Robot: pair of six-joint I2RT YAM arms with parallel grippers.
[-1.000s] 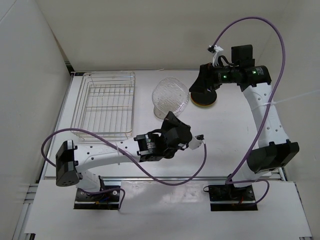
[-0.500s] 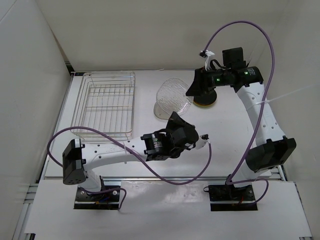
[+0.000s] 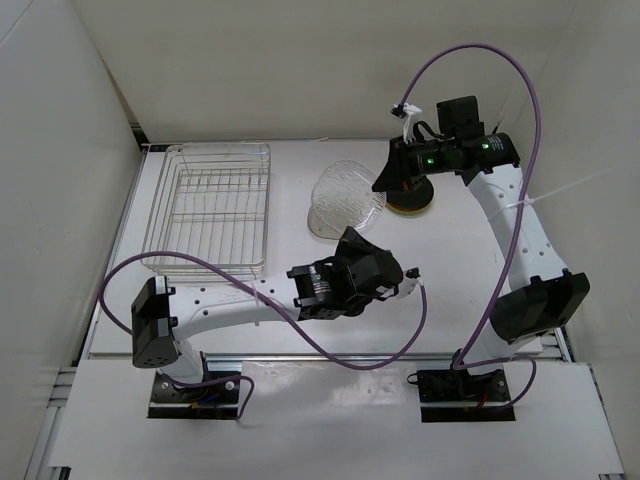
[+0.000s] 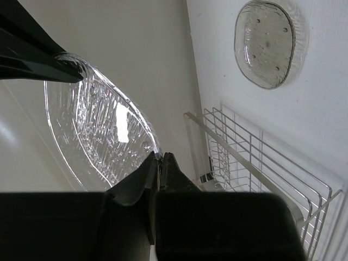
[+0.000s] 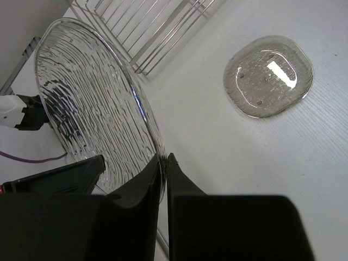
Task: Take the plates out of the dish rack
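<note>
The clear glass plate (image 3: 350, 192) hangs tilted between the two claws, up off the worktop (image 3: 450, 260). Its near rim is at the tip of the left claw (image 3: 345, 232) and its far right rim is at the tip of the right claw (image 3: 381, 187).

In the left wrist view, the left claw (image 4: 161, 161) has its fingers (image 4: 142, 173) pressed together on the plate's rim. The ribbed glass (image 4: 98, 128) spreads up and to the left of them, as far as one dark finger of the other claw in the top left corner.

In the right wrist view, the right claw (image 5: 163, 162) is also nipped down to a thin slit. The plate's edge runs into that slit, and the disc (image 5: 89, 100) rises to the upper left.

The dish rack (image 3: 210, 210) stands well to the left of both claws, apart from the plate. In the left wrist view it shows to the right of the fingers (image 4: 255, 163).

A small clear dish (image 5: 269, 73) lies flat on the worktop beyond the right claw, under and beside the held plate.

An orange plate (image 3: 405, 209) lies just under the right claw. Something dark rests on it, and the claw hides part of that.
</note>
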